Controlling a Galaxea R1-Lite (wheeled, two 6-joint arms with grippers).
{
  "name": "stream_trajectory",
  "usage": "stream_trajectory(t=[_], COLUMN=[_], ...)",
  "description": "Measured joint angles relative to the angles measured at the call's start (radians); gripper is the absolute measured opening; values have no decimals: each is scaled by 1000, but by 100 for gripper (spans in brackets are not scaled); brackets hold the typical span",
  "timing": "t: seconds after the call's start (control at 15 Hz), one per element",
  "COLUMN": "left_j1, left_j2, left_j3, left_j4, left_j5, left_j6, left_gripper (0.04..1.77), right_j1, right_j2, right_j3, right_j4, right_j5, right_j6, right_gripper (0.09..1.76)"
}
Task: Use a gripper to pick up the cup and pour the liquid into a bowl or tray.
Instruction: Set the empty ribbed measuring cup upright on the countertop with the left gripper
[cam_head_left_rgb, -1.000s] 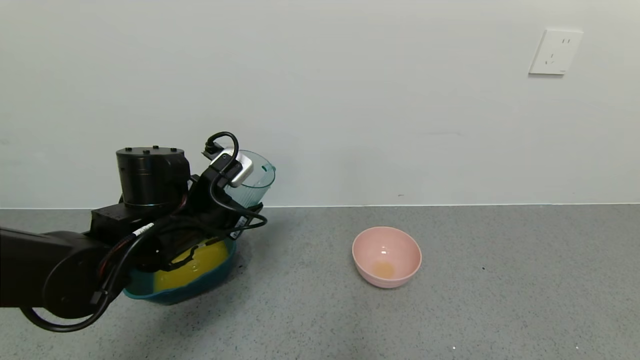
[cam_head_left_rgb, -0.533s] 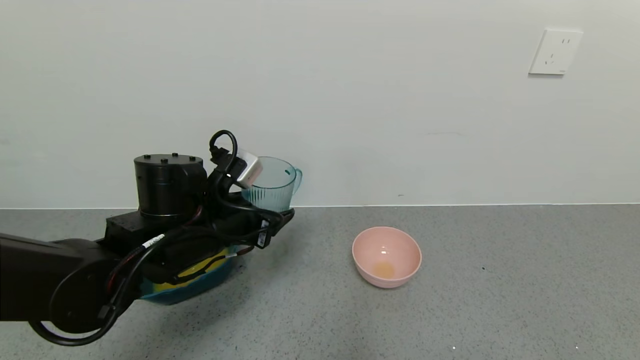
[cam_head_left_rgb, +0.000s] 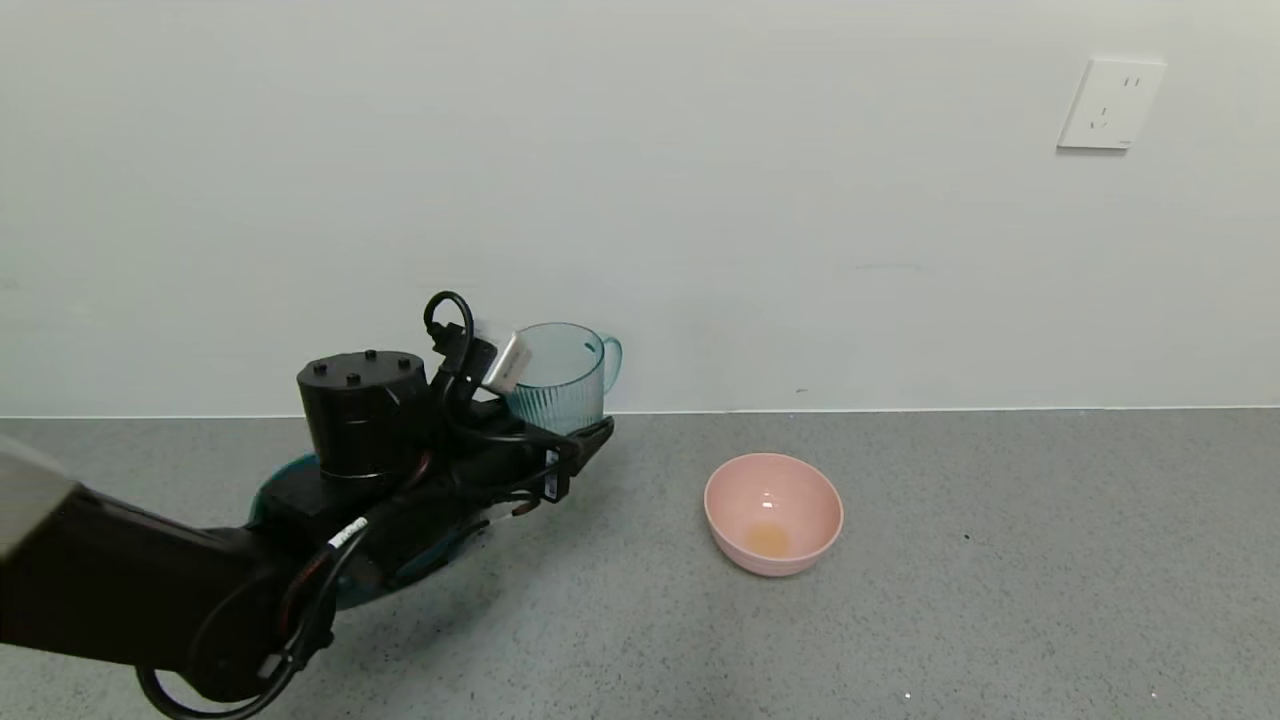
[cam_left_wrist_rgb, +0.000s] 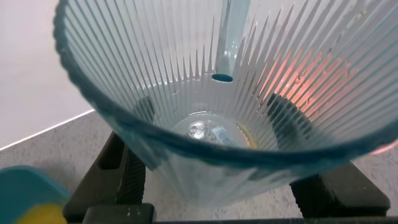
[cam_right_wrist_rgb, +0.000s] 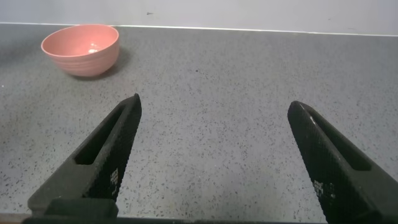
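My left gripper (cam_head_left_rgb: 578, 428) is shut on the ribbed blue-green cup (cam_head_left_rgb: 560, 380) and holds it upright well above the counter, to the right of the teal tub (cam_head_left_rgb: 272, 478). The arm hides most of the tub. In the left wrist view the cup (cam_left_wrist_rgb: 205, 143) fills the frame and looks empty, with only an orange trace at its base. A black finger (cam_left_wrist_rgb: 121, 180) presses each side. A tub corner (cam_left_wrist_rgb: 22, 186) with yellow liquid (cam_left_wrist_rgb: 37, 215) shows beside it. My right gripper (cam_right_wrist_rgb: 214, 106) is open and empty over bare counter.
A round pink bowl (cam_head_left_rgb: 773, 512) with a little orange residue stands right of the cup; it also shows in the right wrist view (cam_right_wrist_rgb: 81, 46). The wall runs close behind the cup. A white wall socket (cam_head_left_rgb: 1110, 103) is at the upper right.
The cup has gone from tilted over the tub to upright, and has moved right and down, away from the tub. The left arm now covers the tub and its liquid.
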Motion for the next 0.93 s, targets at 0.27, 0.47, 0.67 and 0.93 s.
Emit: stream_trajectory(t=[0.27, 0.47, 0.67, 0.93], left_j1=[4, 6, 1, -14], left_j2=[156, 228, 277, 339], left_j3=[46, 37, 14, -43], left_j4=[-231, -244, -244, -244], left_j5=[19, 41, 81, 183], left_j6=[-37, -64, -86, -110], left_gripper=[128, 128, 128, 128], right_j1=[0, 0, 0, 0], right_j2=[0, 0, 0, 0], right_j3=[0, 0, 0, 0], right_j4=[0, 0, 0, 0], right_j5=[0, 0, 0, 0], right_j6=[0, 0, 0, 0], right_gripper=[171, 171, 171, 171])
